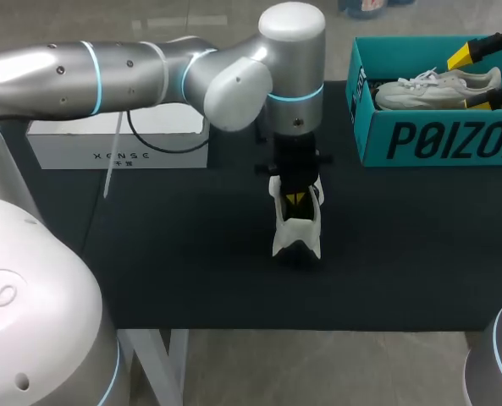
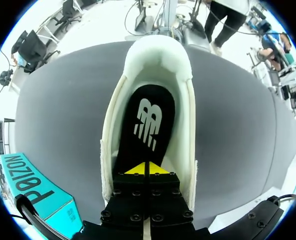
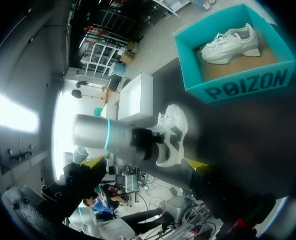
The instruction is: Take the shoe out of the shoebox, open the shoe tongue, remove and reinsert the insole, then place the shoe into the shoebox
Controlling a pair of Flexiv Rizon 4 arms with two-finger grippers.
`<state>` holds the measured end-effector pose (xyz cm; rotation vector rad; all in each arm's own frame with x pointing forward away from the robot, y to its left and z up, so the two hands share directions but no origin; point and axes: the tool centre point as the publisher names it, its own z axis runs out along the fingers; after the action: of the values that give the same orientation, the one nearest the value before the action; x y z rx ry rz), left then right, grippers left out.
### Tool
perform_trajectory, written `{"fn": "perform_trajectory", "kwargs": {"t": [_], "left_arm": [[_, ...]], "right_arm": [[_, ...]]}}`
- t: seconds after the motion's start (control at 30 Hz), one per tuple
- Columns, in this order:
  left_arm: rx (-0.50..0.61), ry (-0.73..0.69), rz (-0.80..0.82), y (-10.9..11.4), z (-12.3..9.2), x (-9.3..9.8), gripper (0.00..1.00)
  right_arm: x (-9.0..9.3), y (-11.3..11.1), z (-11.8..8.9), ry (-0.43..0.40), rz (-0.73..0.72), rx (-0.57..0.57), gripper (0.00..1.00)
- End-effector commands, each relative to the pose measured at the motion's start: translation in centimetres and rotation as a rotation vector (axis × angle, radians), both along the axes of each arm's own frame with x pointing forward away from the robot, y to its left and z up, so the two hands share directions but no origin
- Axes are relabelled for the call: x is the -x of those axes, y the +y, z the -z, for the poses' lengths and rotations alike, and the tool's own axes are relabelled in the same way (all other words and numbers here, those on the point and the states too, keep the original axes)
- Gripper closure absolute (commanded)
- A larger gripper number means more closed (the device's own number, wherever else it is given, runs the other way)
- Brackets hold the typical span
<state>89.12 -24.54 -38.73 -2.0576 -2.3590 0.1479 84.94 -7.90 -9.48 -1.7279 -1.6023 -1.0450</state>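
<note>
Left arm (image 1: 132,63) fills head view, left gripper (image 1: 295,200) down in the shoe (image 1: 295,233) on the table (image 1: 174,254); right gripper (image 1: 471,80) hangs over the shoebox (image 1: 437,139), parked clear. Left wrist: fingers closed together on the insole (image 2: 150,120), probably seating it. Right wrist: fingers spread, empty.

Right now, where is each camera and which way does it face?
Head: above and behind the robot, looking down on the table; left arm at the shoe, right fingers by the box.
Left wrist: on that arm, looking down into the shoe at its insole; the shut left fingers show.
Right wrist: on that arm, looking across the table at the left arm, shoe and box; the open right fingers show.
Shared: all three see the shoe and box.
</note>
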Motion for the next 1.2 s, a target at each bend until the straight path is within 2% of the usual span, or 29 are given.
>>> {"fn": "perform_trajectory", "kwargs": {"t": [0.03, 0.13, 0.2, 0.27, 0.3, 0.37, 0.4, 1.0, 1.2], "left_arm": [[0.002, 0.012, -0.010, 0.0, 0.2, -1.0, 1.00], [0.004, 0.019, -0.017, 0.1, 0.2, -1.1, 1.00], [-0.003, 0.021, -0.016, 0.1, 0.1, -0.9, 0.57], [-0.006, 0.025, -0.013, 0.1, 0.1, -0.8, 0.53], [-0.008, 0.026, -0.013, 0.1, 0.1, -0.8, 0.42], [-0.010, 0.027, -0.014, 0.1, 0.0, -0.8, 0.09], [-0.011, 0.028, -0.016, 0.1, 0.0, -0.9, 0.00], [0.001, 0.050, 0.020, 0.3, -2.1, -0.6, 0.00], [-0.007, 0.043, 0.006, 0.2, -2.2, -1.7, 0.00]], "right_arm": [[-0.1, 0.0, 0.0, 0.002, 0.000, 0.003, 0.00], [-0.1, 0.0, 0.0, 0.002, 0.000, 0.003, 0.00], [-0.1, 0.0, 0.0, 0.002, 0.000, 0.003, 0.00], [-0.1, 0.0, 0.0, 0.002, 0.000, 0.003, 0.00], [-0.1, 0.0, 0.0, 0.002, 0.000, 0.003, 0.00], [-0.1, 0.0, 0.0, 0.002, 0.000, 0.003, 0.00], [-0.1, 0.0, 0.0, 0.002, 0.000, 0.003, 0.00], [-0.1, 0.0, 0.0, 0.002, 0.000, 0.003, 0.00], [-0.1, 0.0, 0.0, 0.002, 0.000, 0.003, 0.00]]}}
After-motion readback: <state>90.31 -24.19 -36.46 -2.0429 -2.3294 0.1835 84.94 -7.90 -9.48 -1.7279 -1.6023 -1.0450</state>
